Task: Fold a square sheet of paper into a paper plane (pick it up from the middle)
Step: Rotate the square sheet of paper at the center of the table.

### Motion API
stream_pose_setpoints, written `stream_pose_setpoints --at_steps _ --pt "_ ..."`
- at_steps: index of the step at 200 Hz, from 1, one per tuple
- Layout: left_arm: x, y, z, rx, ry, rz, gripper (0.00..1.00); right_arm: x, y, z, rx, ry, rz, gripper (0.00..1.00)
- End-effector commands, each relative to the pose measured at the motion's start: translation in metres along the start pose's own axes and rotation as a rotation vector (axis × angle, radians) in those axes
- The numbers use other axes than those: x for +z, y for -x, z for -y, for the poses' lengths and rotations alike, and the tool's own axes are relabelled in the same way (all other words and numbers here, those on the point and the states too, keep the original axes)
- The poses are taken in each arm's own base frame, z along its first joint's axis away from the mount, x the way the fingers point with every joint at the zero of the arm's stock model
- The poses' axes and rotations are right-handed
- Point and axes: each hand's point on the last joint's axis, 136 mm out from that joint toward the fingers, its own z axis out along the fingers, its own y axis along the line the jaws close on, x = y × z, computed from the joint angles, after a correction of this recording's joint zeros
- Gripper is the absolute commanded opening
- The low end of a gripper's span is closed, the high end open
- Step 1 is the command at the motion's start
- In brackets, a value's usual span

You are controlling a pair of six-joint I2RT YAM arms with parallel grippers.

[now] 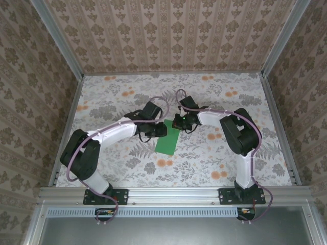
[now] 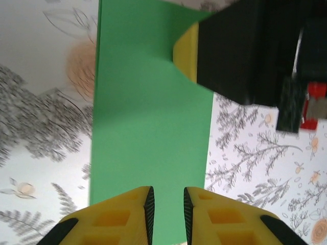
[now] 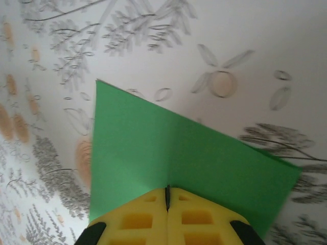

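Note:
The square sheet of paper [image 1: 167, 140] is bright green and lies folded into a narrow rectangle on the flowered tabletop, between the two arms. My left gripper [image 1: 154, 128] hovers over its left side. In the left wrist view the yellow fingers [image 2: 127, 212] stand a little apart over the paper [image 2: 148, 117], with nothing between them, so the left gripper [image 2: 169, 204] is open. My right gripper [image 1: 180, 121] is at the paper's far end. Its jaws [image 3: 167, 196] are pressed together on the paper [image 3: 148, 148], where a crease runs up from them. The right gripper's finger [image 2: 186, 48] rests at the paper's far corner.
The floral tablecloth [image 1: 214, 97] covers the table. Patterned walls with metal frame posts [image 1: 71, 102] stand on the left, right and back. A metal rail [image 1: 173, 194] runs along the near edge, where both arm bases are bolted.

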Motion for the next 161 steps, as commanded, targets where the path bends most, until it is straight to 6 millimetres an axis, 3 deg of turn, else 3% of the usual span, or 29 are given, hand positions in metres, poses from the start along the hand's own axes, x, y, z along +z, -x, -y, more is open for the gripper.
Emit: stream_pose_setpoints --at_steps 1,56,77,107,135,161 --pt "0.004 -0.004 0.008 -0.050 0.021 0.037 0.25 -0.005 -0.005 0.030 0.073 -0.054 0.018 0.00" --pt "0.033 -0.030 0.038 -0.036 -0.010 -0.024 0.22 -0.026 -0.026 0.069 0.201 -0.092 0.049 0.00" --pt "0.040 -0.034 0.056 -0.035 -0.058 -0.019 0.19 -0.039 -0.027 0.055 0.201 0.012 0.077 0.00" --pt "0.052 -0.035 0.068 -0.077 -0.100 -0.002 0.10 -0.074 -0.015 0.025 0.094 0.180 0.111 0.00" --pt "0.063 -0.033 0.070 -0.140 -0.124 0.021 0.00 -0.082 -0.032 0.028 0.060 0.205 0.047 0.00" --pt "0.072 -0.031 0.069 -0.176 -0.131 0.024 0.00 -0.076 -0.049 0.032 0.071 0.228 -0.010 0.00"
